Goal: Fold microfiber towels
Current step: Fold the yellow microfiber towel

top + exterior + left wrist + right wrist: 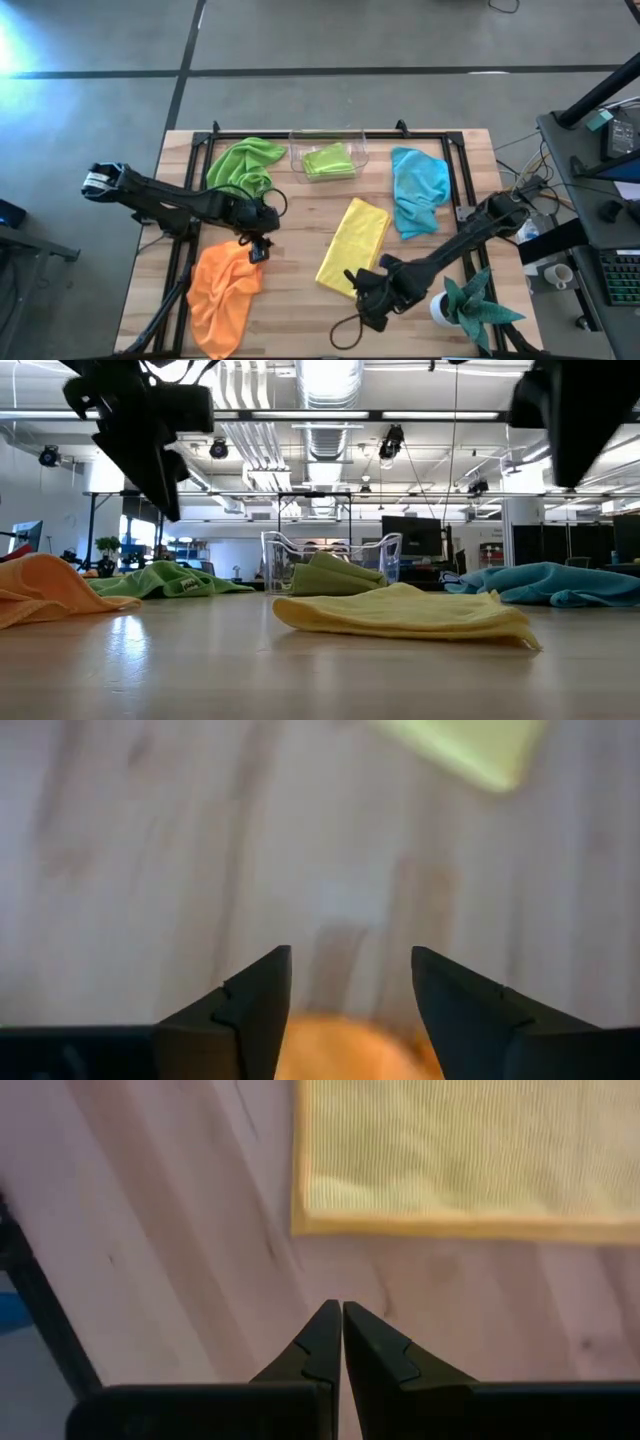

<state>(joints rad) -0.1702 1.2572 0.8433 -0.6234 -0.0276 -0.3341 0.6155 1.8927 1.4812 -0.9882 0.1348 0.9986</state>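
wooden table (300, 225) fills the middle of the high view, bare wood between the cloths. yellow towel (354, 246) lies folded at centre, edges clear. orange towel (224, 292) lies crumpled at lower left, one green towel (243, 166) at upper left, another green towel (328, 160) inside a clear bin (357, 141), blue towel (417, 189) at upper right. left gripper (258, 249) hovers just above the orange towel, fingers apart, empty. right gripper (372, 297) sits below the yellow towel, fingers pressed together, beside a potted plant (470, 305)

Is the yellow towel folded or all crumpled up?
Folded: the yellow microfiber towel lies as a flat, neat rectangle with straight edges on the table.
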